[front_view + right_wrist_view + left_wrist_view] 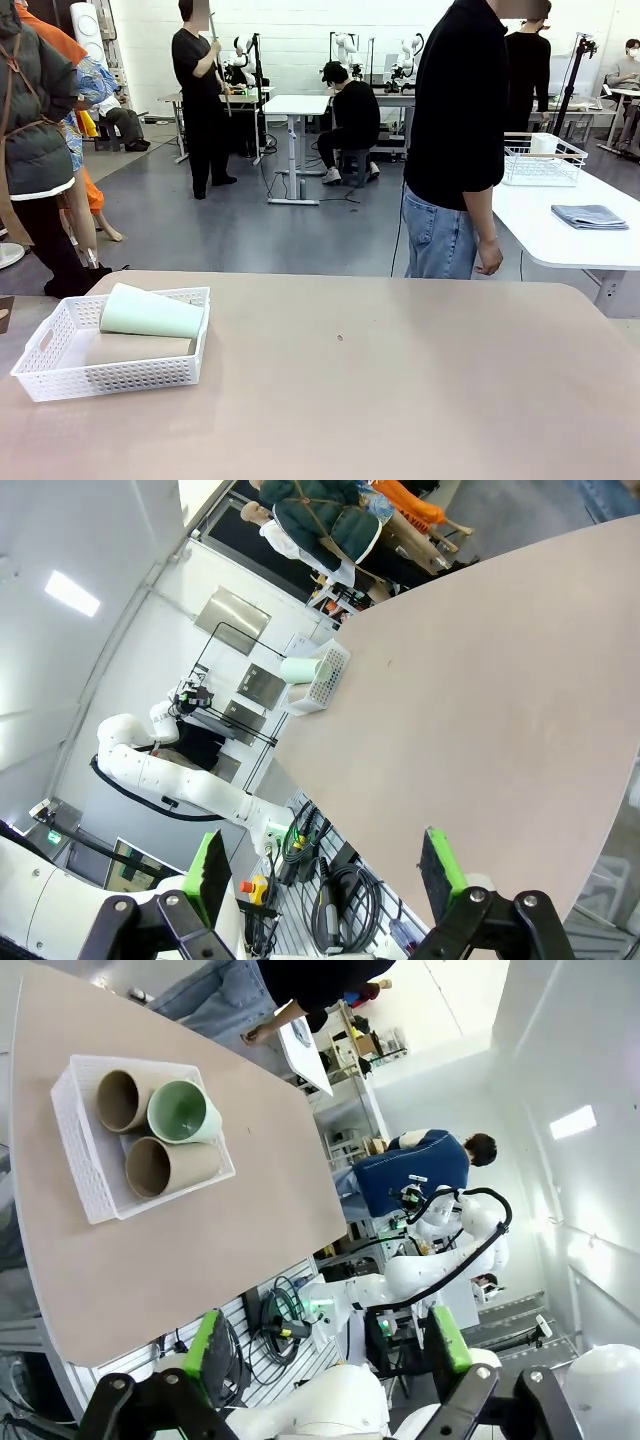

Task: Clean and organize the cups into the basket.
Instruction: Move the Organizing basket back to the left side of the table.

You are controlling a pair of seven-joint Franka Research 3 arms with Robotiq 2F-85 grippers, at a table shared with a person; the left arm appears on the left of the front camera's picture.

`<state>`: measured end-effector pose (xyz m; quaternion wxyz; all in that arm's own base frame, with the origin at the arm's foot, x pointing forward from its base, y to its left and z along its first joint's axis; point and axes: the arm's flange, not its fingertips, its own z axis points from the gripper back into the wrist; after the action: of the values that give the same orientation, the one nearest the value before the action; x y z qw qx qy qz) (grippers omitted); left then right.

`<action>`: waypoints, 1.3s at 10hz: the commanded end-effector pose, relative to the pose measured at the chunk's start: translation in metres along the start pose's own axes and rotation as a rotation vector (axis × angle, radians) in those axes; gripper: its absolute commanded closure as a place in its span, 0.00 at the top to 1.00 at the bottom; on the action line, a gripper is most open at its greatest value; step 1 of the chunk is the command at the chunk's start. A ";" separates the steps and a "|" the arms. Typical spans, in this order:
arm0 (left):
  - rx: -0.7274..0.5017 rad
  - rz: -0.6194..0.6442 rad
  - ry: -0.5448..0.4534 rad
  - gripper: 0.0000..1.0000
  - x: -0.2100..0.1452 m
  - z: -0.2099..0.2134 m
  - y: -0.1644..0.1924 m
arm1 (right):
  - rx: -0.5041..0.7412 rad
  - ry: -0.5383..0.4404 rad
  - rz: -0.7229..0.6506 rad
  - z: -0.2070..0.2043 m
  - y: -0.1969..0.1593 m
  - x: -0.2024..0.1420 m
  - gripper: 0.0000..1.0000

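With three cups (pixel 160 1130) already laid in the basket (pixel 80 1175), far ahead of the left tool (pixel 330 1355), both tools' fingers are spread apart and empty; sorting is judged finished, so only withdrawal remains for the left tool.

**A grey-floored lab past the table**

Beyond our tan table (pixel 420 380) we see a grey floor (pixel 250 225) and a white back wall (pixel 290 35). A white desk (pixel 296 105) stands mid-room, and a second white table (pixel 560 225) carries a wire rack (pixel 541 160) and a folded grey cloth (pixel 589 216). A ceiling light (pixel 72 593) glows overhead.
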<state>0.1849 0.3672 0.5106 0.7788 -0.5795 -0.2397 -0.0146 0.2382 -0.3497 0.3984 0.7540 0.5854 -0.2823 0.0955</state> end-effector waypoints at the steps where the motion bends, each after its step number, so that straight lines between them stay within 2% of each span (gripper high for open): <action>1: -0.015 0.018 0.009 1.00 0.000 -0.005 0.007 | -0.013 -0.005 0.001 -0.003 0.000 -0.002 1.00; 13: -0.015 0.018 0.009 1.00 0.000 -0.005 0.007 | -0.013 -0.005 0.001 -0.003 0.000 -0.002 1.00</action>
<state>0.1881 0.3637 0.5026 0.7753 -0.5872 -0.2323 -0.0117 0.2382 -0.3497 0.3984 0.7540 0.5854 -0.2824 0.0955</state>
